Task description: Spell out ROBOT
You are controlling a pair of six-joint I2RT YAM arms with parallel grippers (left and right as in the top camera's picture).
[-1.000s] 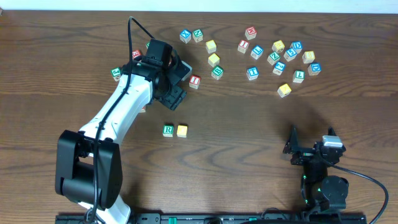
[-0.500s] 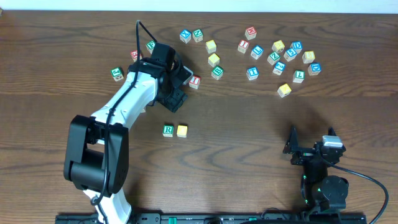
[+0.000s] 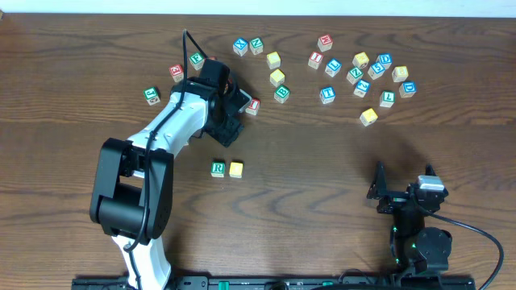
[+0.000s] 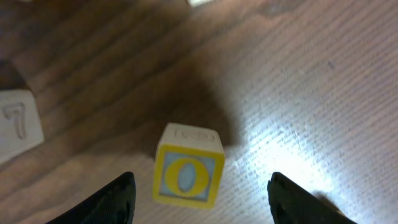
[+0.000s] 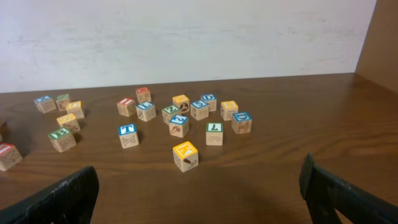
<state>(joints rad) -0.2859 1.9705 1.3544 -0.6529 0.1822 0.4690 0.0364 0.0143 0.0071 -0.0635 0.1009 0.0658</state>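
My left pincer (image 4: 200, 186) stands with its jaws apart and holds nothing. The O cube (image 4: 186, 171) sits on the table (image 3: 322, 161) between my fingertips and touches neither. My right pincer (image 5: 198, 180) is spread wide and empty, parked at the near right. The R cube (image 3: 218, 169) and a yellow cube (image 3: 235, 169) lie side by side near the middle of the table. The T cube (image 5: 127, 130) waits in the scatter of cubes (image 3: 376, 70) at the far right. I cannot pick out a B from here.

The O cube is turned a little askew to my jaws. If I close as I stand, I judge one finger meets a corner first, and the cube may spin or skid out. The 7 cube (image 4: 18, 124) lies near, at the left edge of my wrist view, and a careless descent could nudge it. I cannot tell whether the O face points up or sideways. If sideways, the cube set down as gripped would show the wrong face. Placing anything beside the row could also knock the R cube and its yellow neighbour out of line.

Readable writing:
- a white R on a green face
- a yellow O in a yellow frame
- a 7 pressed into a pale side
- a white T on a blue face

The pale face above the O bears letters too blurred to read. The yellow cube's top shows me no letter. I see no brand.
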